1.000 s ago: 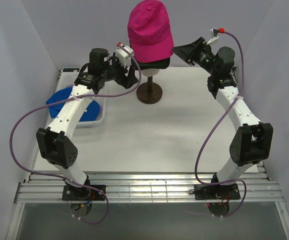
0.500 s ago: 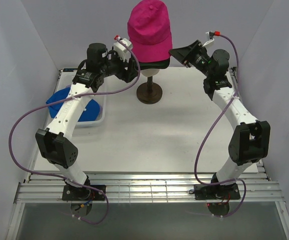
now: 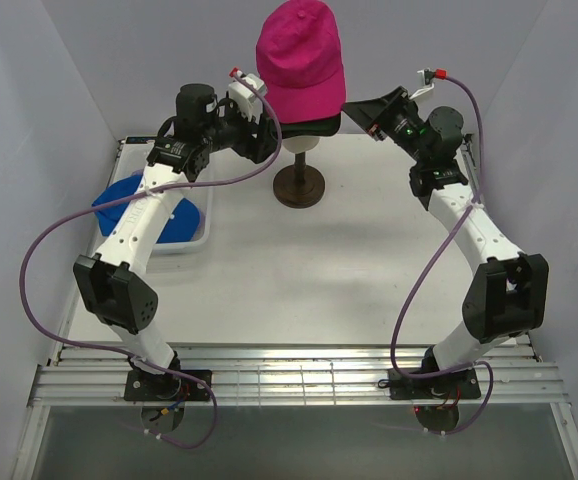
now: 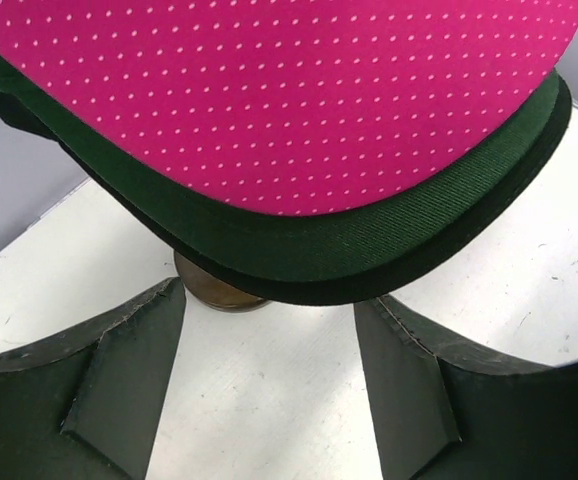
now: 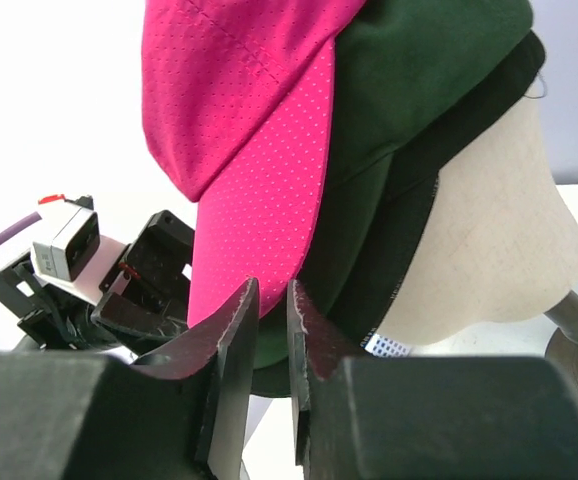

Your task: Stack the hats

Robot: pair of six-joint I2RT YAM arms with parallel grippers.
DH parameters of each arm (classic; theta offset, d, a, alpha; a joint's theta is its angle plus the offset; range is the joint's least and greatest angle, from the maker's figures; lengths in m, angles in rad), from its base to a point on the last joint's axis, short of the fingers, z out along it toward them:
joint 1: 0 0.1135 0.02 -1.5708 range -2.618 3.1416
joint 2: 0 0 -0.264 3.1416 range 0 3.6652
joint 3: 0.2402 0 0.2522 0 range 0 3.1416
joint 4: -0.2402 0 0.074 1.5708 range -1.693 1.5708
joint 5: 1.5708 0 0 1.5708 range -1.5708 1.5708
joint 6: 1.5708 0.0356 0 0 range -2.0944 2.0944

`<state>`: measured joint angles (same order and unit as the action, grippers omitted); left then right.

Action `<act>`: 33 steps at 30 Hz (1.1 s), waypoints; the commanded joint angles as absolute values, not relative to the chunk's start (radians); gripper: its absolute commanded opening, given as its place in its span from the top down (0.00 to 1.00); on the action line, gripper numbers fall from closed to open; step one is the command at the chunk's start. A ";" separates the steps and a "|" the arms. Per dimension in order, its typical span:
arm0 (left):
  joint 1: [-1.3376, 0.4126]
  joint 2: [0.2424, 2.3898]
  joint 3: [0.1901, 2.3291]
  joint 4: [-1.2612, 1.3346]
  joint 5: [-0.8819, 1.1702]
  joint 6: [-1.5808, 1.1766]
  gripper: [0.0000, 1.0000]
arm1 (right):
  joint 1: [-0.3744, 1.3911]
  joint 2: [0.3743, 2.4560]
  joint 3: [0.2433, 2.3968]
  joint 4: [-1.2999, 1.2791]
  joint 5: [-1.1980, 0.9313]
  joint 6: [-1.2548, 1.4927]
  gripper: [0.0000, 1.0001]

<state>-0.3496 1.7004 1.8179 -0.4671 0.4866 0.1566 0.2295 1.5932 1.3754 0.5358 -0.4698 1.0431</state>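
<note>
Both grippers flank your hat stack on the mannequin head (image 5: 489,230)
Left gripper (image 4: 269,370) gapes empty under the dark green brim (image 4: 369,250); right gripper (image 5: 266,340) is nearly closed, empty, beside the magenta cap (image 3: 300,60)

Mannequin head on stand, basket, table

The cream mannequin head (image 5: 489,240) sits just right of the right jaws, tilted on a thin metal neck rod (image 5: 577,318); its round brown stand base (image 3: 299,187) rests on the white table (image 3: 309,270), beyond and between the left jaws; a white plastic basket (image 3: 191,240) lies well left.
</note>
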 commanded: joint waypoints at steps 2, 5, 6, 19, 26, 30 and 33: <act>-0.356 1.697 1.873 -0.445 0.488 0.132 0.22 | 0.245 1.555 1.370 0.604 -0.449 1.048 0.77; -0.356 1.695 1.871 -0.443 0.489 0.130 0.22 | 0.247 1.574 1.385 0.603 -0.449 1.057 0.67; -0.356 1.695 1.871 -0.445 0.489 0.130 0.22 | 0.247 1.581 1.397 0.594 -0.449 1.055 0.60; -0.356 1.707 1.899 -0.446 0.480 0.127 0.22 | 0.247 1.609 1.414 0.586 -0.407 1.086 0.81; -0.356 1.709 1.917 -0.448 0.476 0.127 0.23 | 0.247 1.577 1.350 0.598 -0.388 1.121 0.91; -0.356 1.709 1.919 -0.449 0.472 0.127 0.23 | 0.247 1.566 1.309 0.615 -0.362 1.143 0.92; -0.357 1.709 1.924 -0.451 0.472 0.127 0.23 | 0.247 1.565 1.318 0.607 -0.368 1.143 0.92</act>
